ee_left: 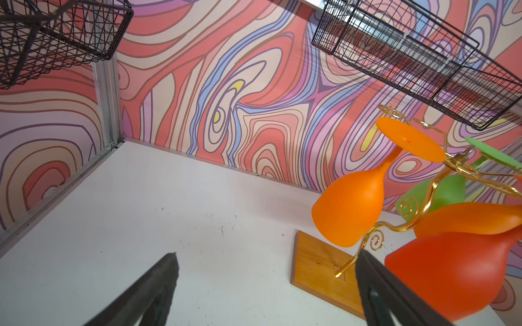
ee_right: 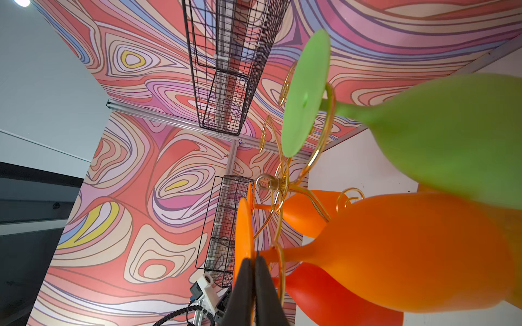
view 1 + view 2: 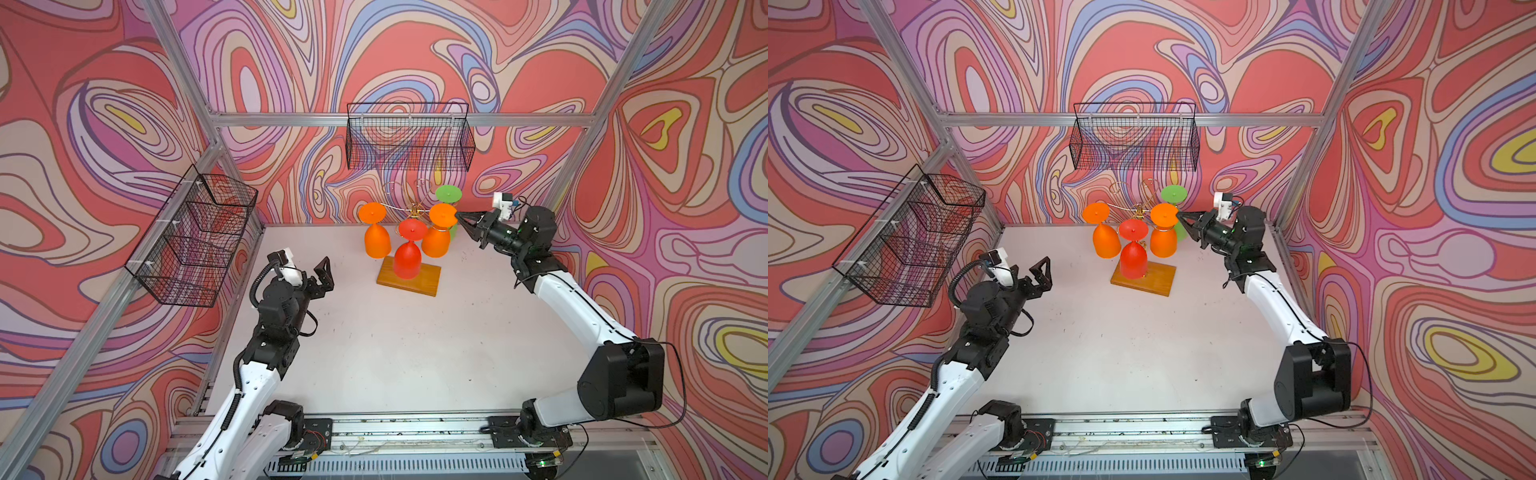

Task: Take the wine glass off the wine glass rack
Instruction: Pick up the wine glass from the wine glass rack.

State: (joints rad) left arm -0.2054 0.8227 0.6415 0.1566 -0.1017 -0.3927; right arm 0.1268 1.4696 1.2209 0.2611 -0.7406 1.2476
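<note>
Orange wine glass (image 3: 436, 243) hangs on the rack (image 3: 424, 279); my right gripper (image 3: 458, 215) pinches its foot, my left gripper (image 3: 321, 272) stands wide apart.

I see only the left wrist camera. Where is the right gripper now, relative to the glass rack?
Observer: The right gripper has its tip at the foot of the orange glass nearest the right arm.
Operator: Is it open?
Observer: No, shut; whether it pinches the foot I cannot tell.
Operator: Does my left gripper touch the rack?
Observer: No; in both top views the left gripper is open, apart from the rack.
</note>
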